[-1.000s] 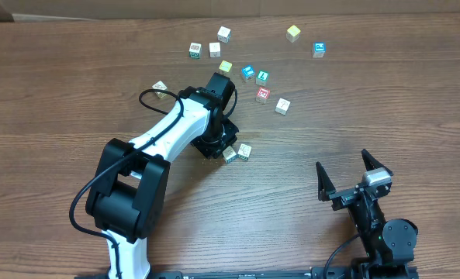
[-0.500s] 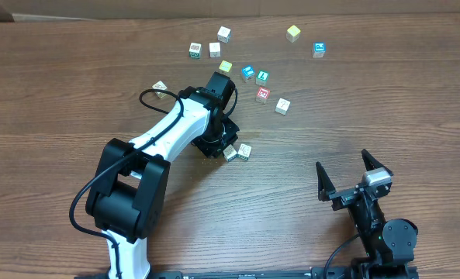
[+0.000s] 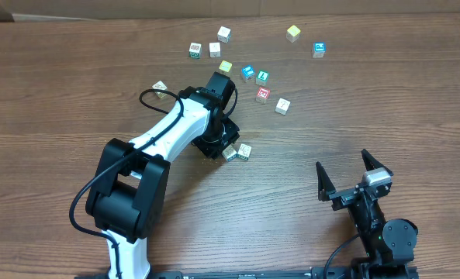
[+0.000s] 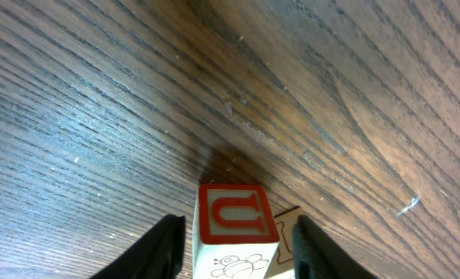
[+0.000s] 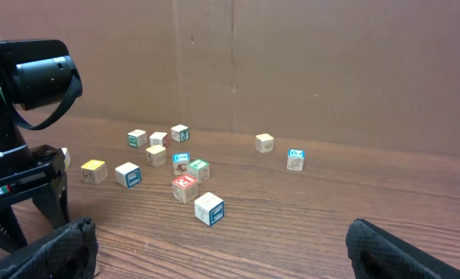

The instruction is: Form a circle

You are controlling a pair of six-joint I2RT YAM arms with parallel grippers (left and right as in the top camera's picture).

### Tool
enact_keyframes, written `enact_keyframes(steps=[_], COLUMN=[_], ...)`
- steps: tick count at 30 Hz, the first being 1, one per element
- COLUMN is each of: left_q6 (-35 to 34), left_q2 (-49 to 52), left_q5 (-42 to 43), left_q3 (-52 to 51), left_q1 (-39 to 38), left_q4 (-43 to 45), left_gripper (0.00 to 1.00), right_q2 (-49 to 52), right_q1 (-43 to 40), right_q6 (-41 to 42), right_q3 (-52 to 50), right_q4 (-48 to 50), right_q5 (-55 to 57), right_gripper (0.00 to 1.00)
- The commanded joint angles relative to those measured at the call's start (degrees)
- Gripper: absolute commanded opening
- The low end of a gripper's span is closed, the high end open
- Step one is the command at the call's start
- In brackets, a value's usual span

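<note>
In the left wrist view a cream cube with a red U face [image 4: 231, 221] and a bee drawing stands on the wood between my left gripper's [image 4: 236, 236] fingers. A thin gap shows on each side, so the gripper is open. A second cream cube [image 4: 285, 229] sits right behind the first. Overhead, these two form a small clump [image 3: 237, 152] at the left gripper [image 3: 225, 147]. The arm hides whether the clump closes into a circle. My right gripper [image 3: 343, 163] stands wide open and empty near the front right, also seen as the right gripper [image 5: 230, 248] in its own view.
Loose cubes lie scattered at the back: a red-faced one [image 3: 263, 94], a cream one [image 3: 282, 105], blue-faced ones [image 3: 247, 72] [image 3: 319, 49], yellow ones [image 3: 293, 32] [image 3: 226, 67], and one [image 3: 160, 87] left of the arm. A cardboard wall [image 5: 292, 62] runs behind the table.
The left gripper's jaws have widened away from the red U cube. The cubes and both arms stay where they were.
</note>
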Motion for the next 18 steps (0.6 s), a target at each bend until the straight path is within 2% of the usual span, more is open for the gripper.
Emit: enact_keyframes(steps=[1, 18], left_q6=[-0.5, 0.0], left_q2=[0.6, 0.6], left_q5=[0.7, 1.3], left_q3=[0.2, 0.2], left_q1=[0.1, 0.1], left_q4=[0.0, 0.0], left_gripper=[0.39, 0.38], right_q2=[-0.5, -0.5], right_q1=[-0.1, -0.1], right_q6=[-0.1, -0.1], right_q3=[-0.6, -0.6], right_q4=[0.3, 0.3], right_q5=[0.1, 0.1], right_gripper=[1.00, 1.00])
